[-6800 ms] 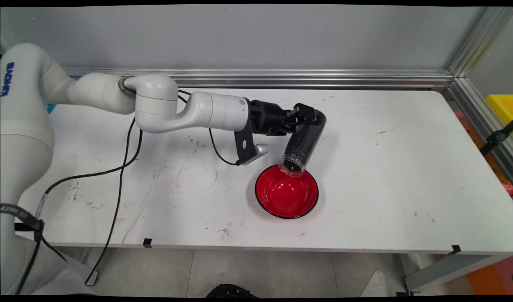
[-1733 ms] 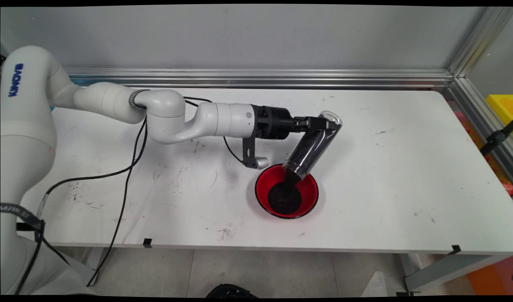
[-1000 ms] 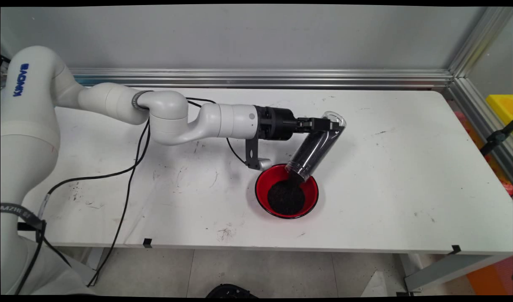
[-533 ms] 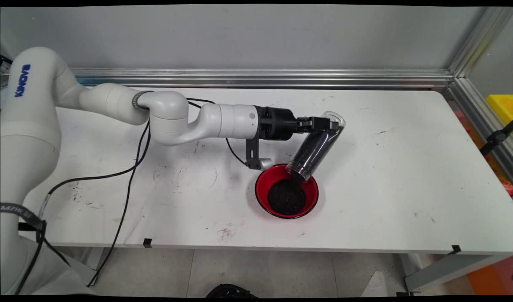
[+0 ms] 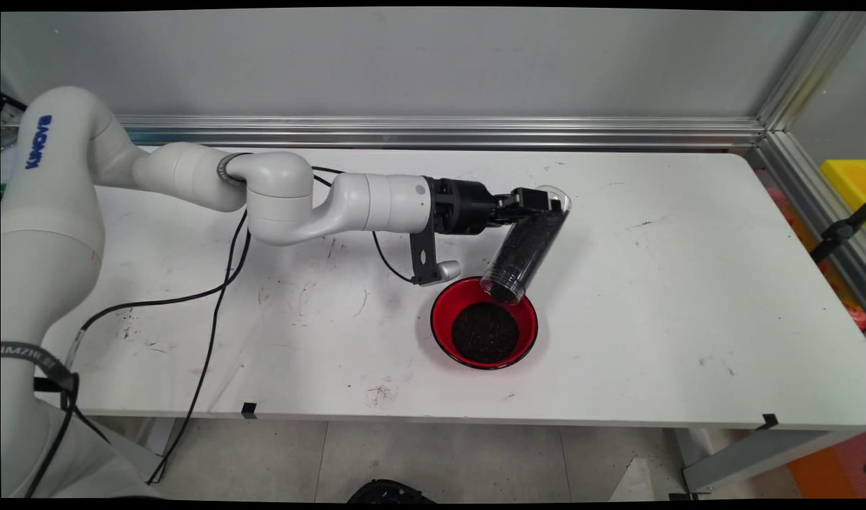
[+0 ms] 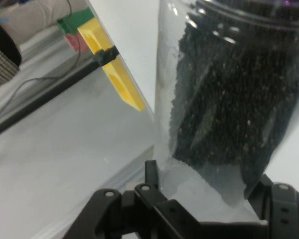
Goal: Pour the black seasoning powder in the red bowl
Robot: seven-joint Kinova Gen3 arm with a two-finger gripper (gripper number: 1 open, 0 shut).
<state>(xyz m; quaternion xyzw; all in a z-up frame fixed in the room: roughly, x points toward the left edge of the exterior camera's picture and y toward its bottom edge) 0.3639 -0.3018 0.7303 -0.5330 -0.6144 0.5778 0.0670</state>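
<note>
Main view: the gripper (image 5: 535, 202) jaws clench a clear jar (image 5: 525, 248) of dark grains, tilted mouth-down over the red bowl (image 5: 484, 324) near the counter (image 5: 687, 283) centre; the bowl holds a dark heap, and pouring seems paused.

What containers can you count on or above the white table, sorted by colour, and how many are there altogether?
Red round bowl holding a heap of black granules: 1
Clear plastic tube-shaped jar, part-filled with black granules, tilted mouth-down over the bowl in the black claw: 1
Total: 2 containers
</note>
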